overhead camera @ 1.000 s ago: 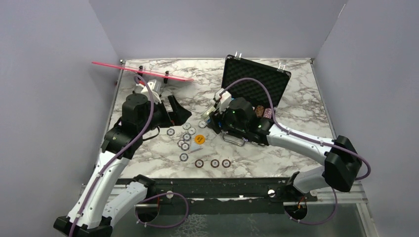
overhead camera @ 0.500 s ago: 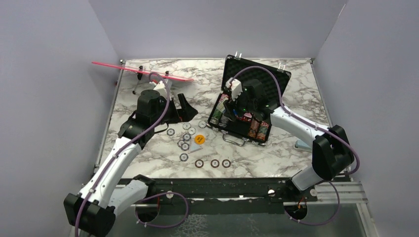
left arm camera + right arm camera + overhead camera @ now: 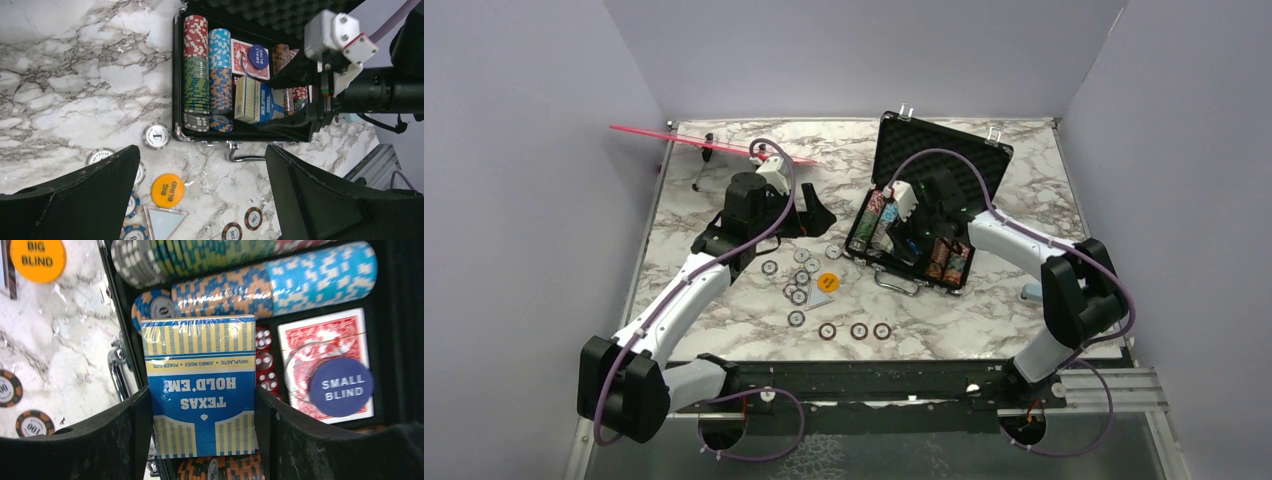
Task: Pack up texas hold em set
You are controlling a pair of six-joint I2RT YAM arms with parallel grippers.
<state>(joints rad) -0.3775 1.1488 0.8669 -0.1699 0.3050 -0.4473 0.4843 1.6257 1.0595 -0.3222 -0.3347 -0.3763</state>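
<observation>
Right gripper (image 3: 202, 395) clasps the blue card deck (image 3: 200, 385); briefcase (image 3: 176, 75) slot beneath it; next lower, release; left gripper (image 3: 202, 150) wide open.

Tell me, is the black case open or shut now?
Open. The foam lid of the case stands up at the back, and the chip rows and blue card deck inside show plainly.

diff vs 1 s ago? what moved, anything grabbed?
The right gripper swung from the front-left corner of the case to over its trays, with the blue card deck clamped between its fingers. The left gripper, open, reached farther back and right. The loose chips and open lid are unchanged.
</observation>
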